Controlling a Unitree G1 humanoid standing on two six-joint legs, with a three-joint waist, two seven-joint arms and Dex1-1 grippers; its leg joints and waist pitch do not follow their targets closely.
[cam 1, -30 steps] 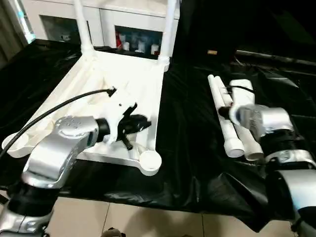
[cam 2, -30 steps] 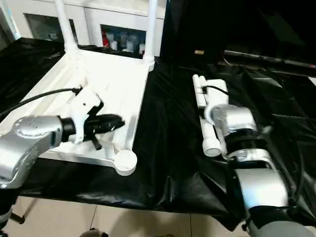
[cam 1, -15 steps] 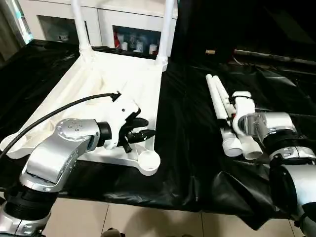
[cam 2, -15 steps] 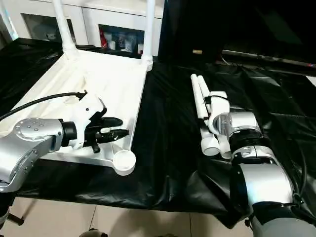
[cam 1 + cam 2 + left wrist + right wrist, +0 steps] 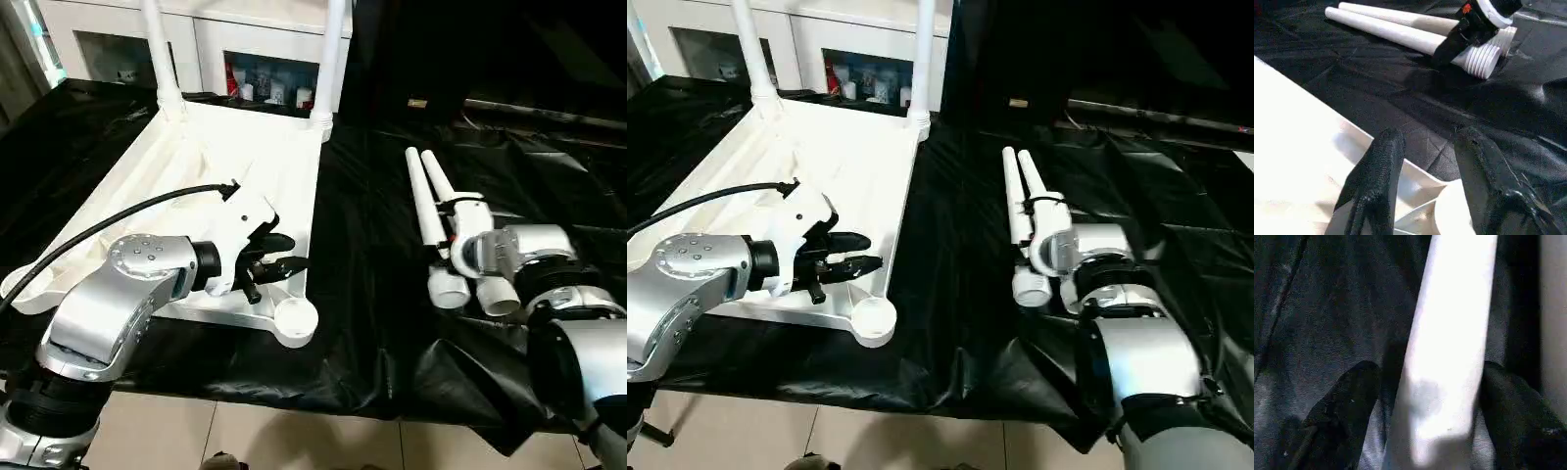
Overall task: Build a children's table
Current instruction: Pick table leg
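Observation:
The children's table's white tabletop lies upside down on the left, ribs up. Two white legs stand in its far corner sockets. Two loose legs lie side by side on the black cloth at the right. My left gripper hovers open over the tabletop's near right rim, close to the empty corner socket, with nothing between its fingers. My right gripper stands open astride one loose leg near its threaded end, a finger on each side.
The black-draped work table's front edge runs just below the tabletop, with tiled floor beyond it. A white cabinet stands behind. A black cable arcs over the tabletop to my left wrist. Another empty socket sits at the near left corner.
My left gripper has opened and swung toward the near right socket. My right gripper has come down over a loose leg, and the legs' near ends have shifted a little left.

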